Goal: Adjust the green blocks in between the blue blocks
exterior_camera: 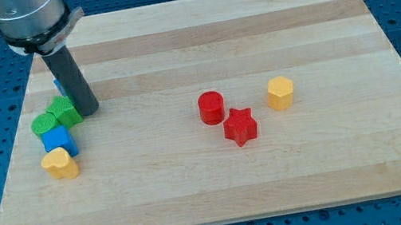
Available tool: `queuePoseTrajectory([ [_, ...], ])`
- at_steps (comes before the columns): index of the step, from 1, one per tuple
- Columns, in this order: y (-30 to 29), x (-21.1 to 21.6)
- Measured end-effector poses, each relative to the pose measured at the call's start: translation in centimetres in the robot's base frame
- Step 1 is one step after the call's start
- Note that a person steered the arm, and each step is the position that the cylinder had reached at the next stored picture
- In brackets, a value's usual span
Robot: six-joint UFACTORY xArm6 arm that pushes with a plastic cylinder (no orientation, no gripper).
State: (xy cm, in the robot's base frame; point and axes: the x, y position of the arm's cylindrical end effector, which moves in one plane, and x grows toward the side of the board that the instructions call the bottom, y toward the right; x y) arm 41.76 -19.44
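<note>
Two green blocks sit side by side at the view's left: a rounded one (44, 124) and a chunkier one (64, 110) to its right. A blue cube (58, 141) lies just below them, touching. A second blue block (58, 87) shows only as a sliver behind the rod, above the green blocks. My tip (88, 111) rests on the board just right of the right green block, touching or nearly touching it.
A yellow heart-like block (60, 163) lies just below the blue cube. A red cylinder (211, 107) and a red star (240, 126) sit mid-board, with a yellow hexagonal block (280, 92) to their right. The wooden board (251, 24) lies on a blue perforated table.
</note>
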Motion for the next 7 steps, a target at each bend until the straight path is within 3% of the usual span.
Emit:
queuePoseTrajectory([
  [2, -2.8, -0.6],
  [5, 5.0, -4.3],
  [6, 2.9, -9.3],
  [7, -5.7, -9.6],
])
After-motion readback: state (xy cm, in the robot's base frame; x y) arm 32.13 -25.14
